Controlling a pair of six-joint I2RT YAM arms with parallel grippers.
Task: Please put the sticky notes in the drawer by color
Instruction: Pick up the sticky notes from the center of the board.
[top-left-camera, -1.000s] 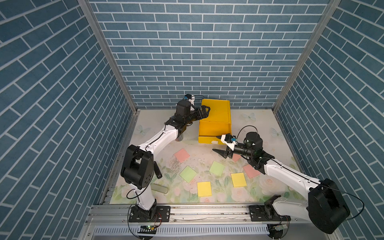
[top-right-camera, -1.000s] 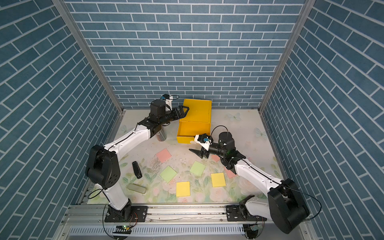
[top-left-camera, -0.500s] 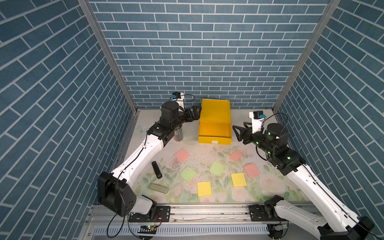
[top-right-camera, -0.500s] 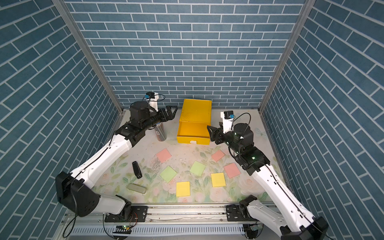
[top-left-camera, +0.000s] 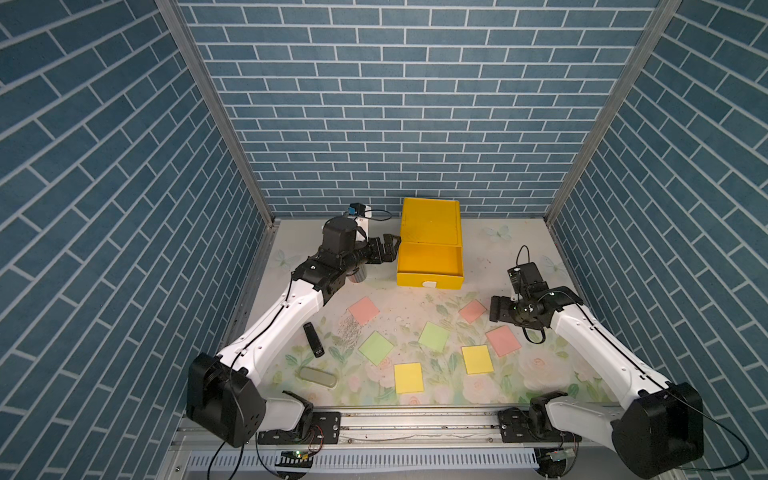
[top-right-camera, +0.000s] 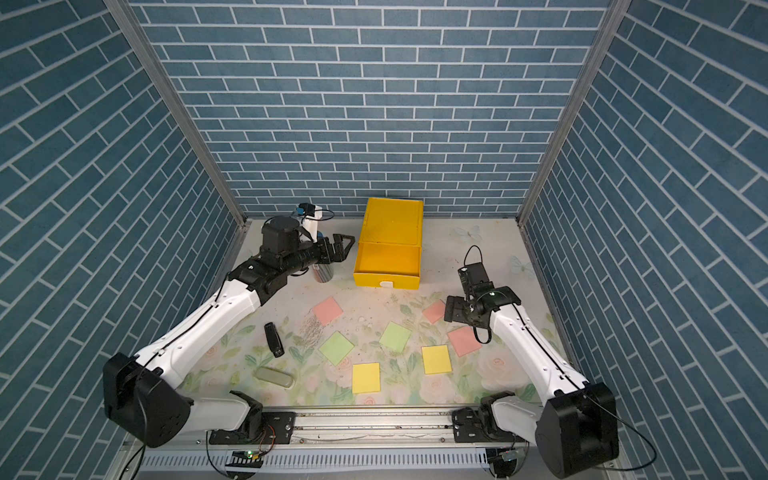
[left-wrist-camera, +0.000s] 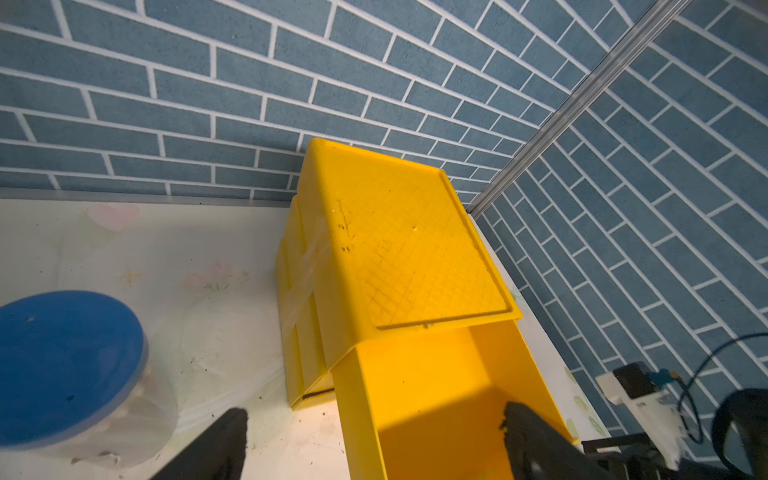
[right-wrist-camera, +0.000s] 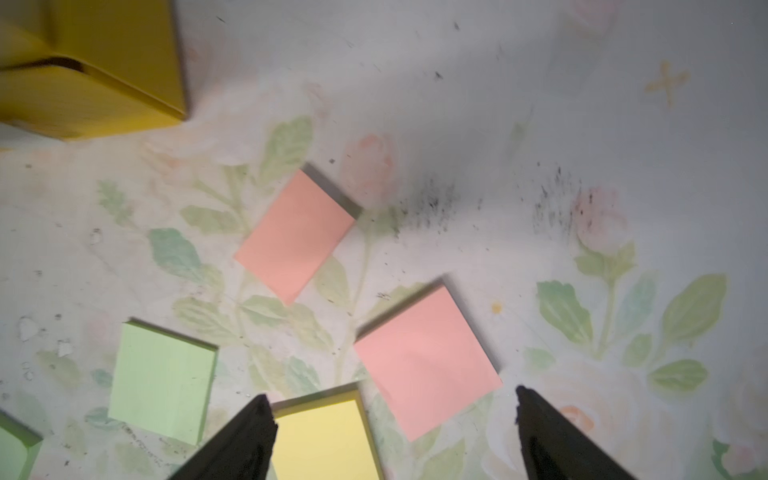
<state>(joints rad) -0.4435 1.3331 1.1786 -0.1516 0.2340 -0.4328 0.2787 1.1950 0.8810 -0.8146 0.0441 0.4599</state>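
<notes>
The yellow drawer (top-left-camera: 415, 279) cabinet stands at the back with its top drawer pulled out and open (left-wrist-camera: 424, 399). On the mat lie the sticky notes: three pink (top-left-camera: 364, 310) (top-left-camera: 473, 311) (top-left-camera: 503, 340), two green (top-left-camera: 376, 348) (top-left-camera: 433, 336), two yellow (top-left-camera: 408, 377) (top-left-camera: 477, 359). My left gripper (top-left-camera: 390, 247) (left-wrist-camera: 372, 415) is open beside the open drawer's left wall, holding nothing. My right gripper (top-left-camera: 496, 309) (right-wrist-camera: 391, 395) hovers open and empty above the right-hand pink notes (right-wrist-camera: 426, 359) and a yellow one (right-wrist-camera: 324, 440).
A clear jar with a blue lid (left-wrist-camera: 66, 357) stands just left of the drawer, under my left arm. A black stick (top-left-camera: 313, 339) and a grey oblong case (top-left-camera: 318, 377) lie front left. Brick walls close in three sides.
My right gripper left the drawer's front, swung right and came down over the pink notes, its jaws wider. My left gripper drew back from the cabinet's top to its left side.
</notes>
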